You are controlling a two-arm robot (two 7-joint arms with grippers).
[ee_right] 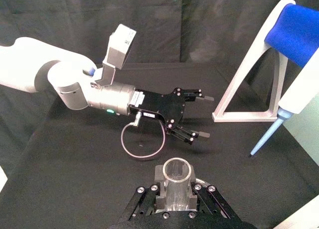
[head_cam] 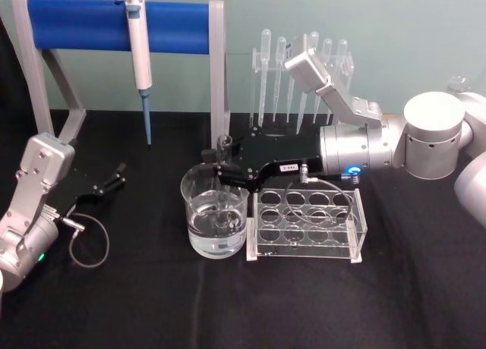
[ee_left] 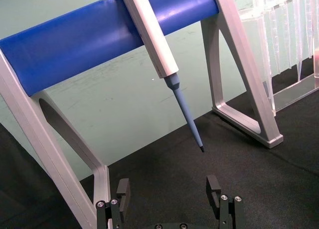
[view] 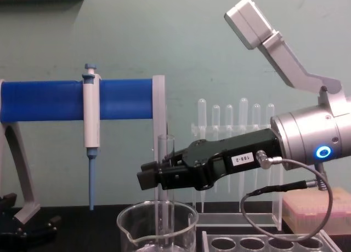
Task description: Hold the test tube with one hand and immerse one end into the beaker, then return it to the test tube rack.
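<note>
The right gripper (head_cam: 225,174) reaches in from the right, level and sideways above the table, its black jaws closed narrowly around the test tube (view: 166,148) a little below the flared rim; the tube stands upright, its open rim above the jaws and its lower length down inside the beaker (head_cam: 186,193); the beaker holds clear liquid and the tube's lower end appears to dip into it, though whether it touches the bottom cannot be told; in the right wrist view the tube's round mouth (ee_right: 175,170) sits between the clamping fingers (ee_right: 144,199); the beaker stands on the black table (head_cam: 152,303), just beside the left end of the clear test tube rack (head_cam: 361,227); behind the rack a row of thin pipettes (head_cam: 267,57) stands upright; to the left, a white-and-blue pipettor (head_cam: 139,53) hangs from a blue bar stand (head_cam: 76,23); the left gripper (head_cam: 119,174) rests low at the table's left, well apart from the beaker, jaws spread wide and empty.
</note>
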